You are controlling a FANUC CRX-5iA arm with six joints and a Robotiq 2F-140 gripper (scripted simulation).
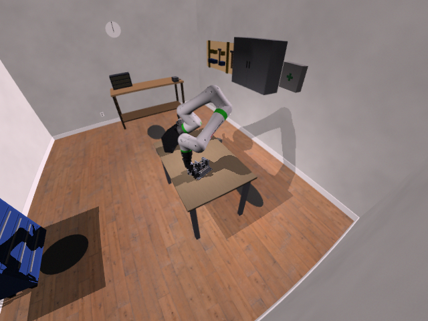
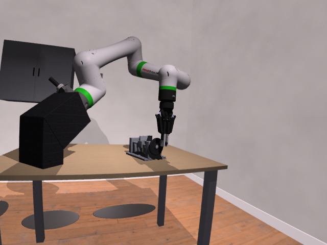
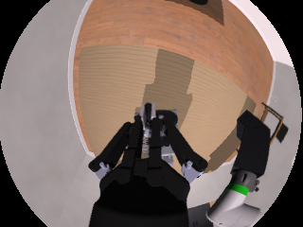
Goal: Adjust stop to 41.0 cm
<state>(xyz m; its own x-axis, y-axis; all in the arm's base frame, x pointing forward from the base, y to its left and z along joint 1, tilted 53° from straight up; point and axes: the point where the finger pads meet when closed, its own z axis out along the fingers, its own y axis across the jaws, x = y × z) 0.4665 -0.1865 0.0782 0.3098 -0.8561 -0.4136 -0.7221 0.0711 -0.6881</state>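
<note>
A small grey machine (image 1: 206, 169) (image 2: 134, 142) stands on the table, with several upright blocks on a flat base. Its dark round handwheel (image 2: 155, 148) faces the right side in the exterior view. My gripper (image 1: 189, 170) (image 2: 164, 140) (image 3: 149, 108) points down beside the wheel's upper rim. Its fingers are nearly together, shut on the handwheel's handle, which they mostly hide. In the wrist view, part of the machine shows between and beside the black fingers. I cannot make out the stop among the blocks, and no scale or reading is legible.
The wooden table (image 1: 207, 193) (image 2: 87, 163) (image 3: 114, 71) carries the machine and the arm's black mount (image 1: 170, 138) (image 2: 31, 139) (image 3: 253, 142). A shelf bench (image 1: 145, 85), a dark wall cabinet (image 1: 257, 63) (image 2: 21, 71) and a blue drawer unit (image 1: 13, 238) stand well away from the machine.
</note>
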